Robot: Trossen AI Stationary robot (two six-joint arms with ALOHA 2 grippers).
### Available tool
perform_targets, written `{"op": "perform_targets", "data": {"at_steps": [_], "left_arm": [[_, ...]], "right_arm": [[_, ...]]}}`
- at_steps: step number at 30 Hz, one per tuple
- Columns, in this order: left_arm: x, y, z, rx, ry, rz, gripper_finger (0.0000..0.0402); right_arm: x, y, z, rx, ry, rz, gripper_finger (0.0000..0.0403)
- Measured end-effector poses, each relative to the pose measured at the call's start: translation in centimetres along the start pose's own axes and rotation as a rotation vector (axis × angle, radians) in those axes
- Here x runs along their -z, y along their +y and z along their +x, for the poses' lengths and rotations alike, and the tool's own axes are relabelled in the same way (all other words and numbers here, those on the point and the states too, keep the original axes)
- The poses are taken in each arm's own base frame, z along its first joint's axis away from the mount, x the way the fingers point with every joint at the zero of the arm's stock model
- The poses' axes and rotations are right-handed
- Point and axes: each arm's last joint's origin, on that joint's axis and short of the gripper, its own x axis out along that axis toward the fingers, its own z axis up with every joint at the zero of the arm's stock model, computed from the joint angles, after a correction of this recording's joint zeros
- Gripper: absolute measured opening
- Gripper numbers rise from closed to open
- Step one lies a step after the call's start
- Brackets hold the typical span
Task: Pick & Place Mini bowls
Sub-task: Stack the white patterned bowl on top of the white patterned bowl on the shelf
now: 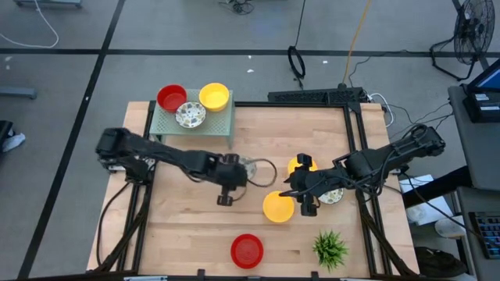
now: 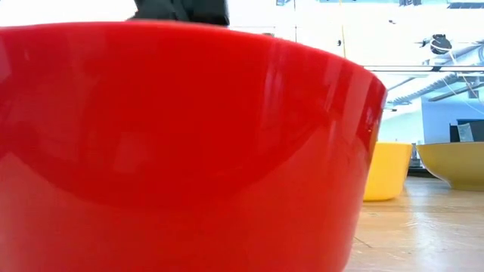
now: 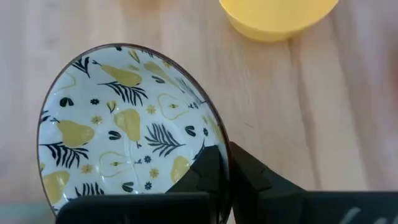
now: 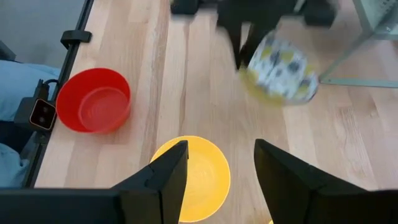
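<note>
Carry step: left gripper [image 1: 239, 173] clamped on the rim of a patterned bowl [image 3: 124, 134], lifted mid-table, likely bound for the green rack [image 1: 211, 119]; right gripper [image 4: 214, 171] spread above a yellow bowl [image 1: 278, 207], needing descent.

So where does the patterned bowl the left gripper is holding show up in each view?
High view: the patterned bowl is mid-table, at the left gripper.
Low view: not in it; a red bowl fills the picture.
Left wrist view: lower left, its rim clamped between the fingers.
Right wrist view: upper right, blurred.
Shared landmark: the yellow bowl below the right gripper.
</note>
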Motion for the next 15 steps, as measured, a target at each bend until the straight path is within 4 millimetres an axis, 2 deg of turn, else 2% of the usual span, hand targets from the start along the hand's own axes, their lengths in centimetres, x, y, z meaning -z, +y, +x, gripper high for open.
{"op": "perform_targets", "data": {"at_steps": [3, 7, 12, 15], "left_arm": [[-0.1, 0.5, -3.9, -0.028, -0.108, -0.023, 0.0017], [0.4, 1.4, -9.3, -0.197, -0.243, -0.006, 0.0010], [2.3, 3.6, -13.6, -0.463, -0.267, -0.068, 0.0015], [3.9, 5.1, -15.0, -0.546, -0.213, -0.146, 0.0019]], "right_arm": [[0.0, 0.0, 0.0, 0.000, 0.000, 0.000, 0.0171], [0.0, 0.0, 0.0, 0.000, 0.000, -0.002, 0.0171], [0.0, 0.0, 0.0, -0.001, -0.001, -0.024, 0.0171], [0.0, 0.0, 0.0, -0.001, -0.002, -0.019, 0.0171]]}}
